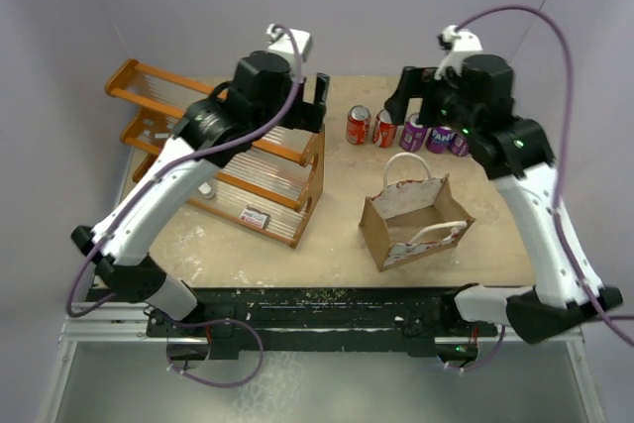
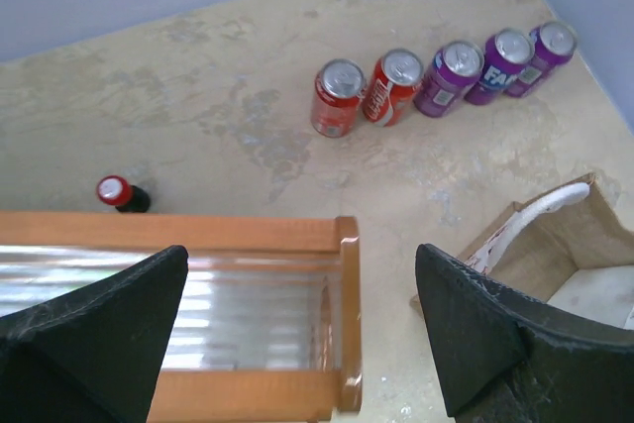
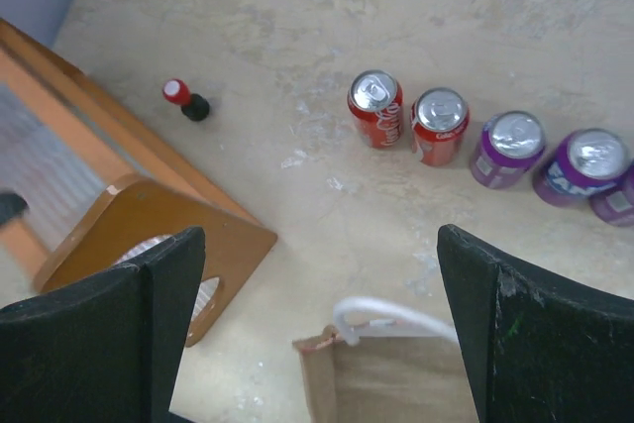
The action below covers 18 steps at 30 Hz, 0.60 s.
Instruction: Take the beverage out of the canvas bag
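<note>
1. Presently: small boxy tan-brown canvas bag (image 1: 376,230), with white loop handles and pale speckled panels. It stands upright with its mouth open on the right half of the beige counter (image 1: 337,185), toward the near edge.
2. Two red cans (image 1: 358,126) and three purple cans (image 1: 439,138) stand in one row along the counter's far edge, outside the bag and apart from it.
3. Right pincer (image 3: 317,243): jaws spread fully, holding nothing, raised near the purple cans.
4. Left pincer (image 2: 302,255): jaws wide, empty, above the end of the orange-brown wooden rack (image 1: 315,170) on the counter's left half.
5. Progress, as judged: the visible bag floor is bare, though the near wall hides a strip. Removal looks done or nearly so, and only that hidden strip remains to check.
</note>
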Motion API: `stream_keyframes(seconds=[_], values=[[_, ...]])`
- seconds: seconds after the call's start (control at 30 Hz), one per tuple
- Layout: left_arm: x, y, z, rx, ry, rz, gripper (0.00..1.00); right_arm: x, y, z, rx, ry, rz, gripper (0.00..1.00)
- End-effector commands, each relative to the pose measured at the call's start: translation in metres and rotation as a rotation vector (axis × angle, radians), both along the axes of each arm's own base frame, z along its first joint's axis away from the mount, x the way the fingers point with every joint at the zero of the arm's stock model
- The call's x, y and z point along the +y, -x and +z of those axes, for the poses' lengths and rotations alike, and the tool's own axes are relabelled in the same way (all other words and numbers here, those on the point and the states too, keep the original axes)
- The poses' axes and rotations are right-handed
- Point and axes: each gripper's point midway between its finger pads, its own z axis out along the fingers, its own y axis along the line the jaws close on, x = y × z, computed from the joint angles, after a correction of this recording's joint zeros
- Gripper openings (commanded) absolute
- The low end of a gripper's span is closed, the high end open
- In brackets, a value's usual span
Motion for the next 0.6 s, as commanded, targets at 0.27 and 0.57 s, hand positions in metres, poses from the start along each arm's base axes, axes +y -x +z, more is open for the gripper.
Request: stream_keyframes(seconds=[0.27, 0.57], values=[[0.149, 0.122, 0.132, -0.254, 0.346, 0.16, 0.99, -0.097, 0.154, 0.089, -0.207, 0.021, -0.158, 1.0], [0.18, 0.158, 0.146, -0.28, 0.436, 0.157, 0.99, -0.102, 0.186, 0.096, -0.241, -0.056, -0.15, 1.0]])
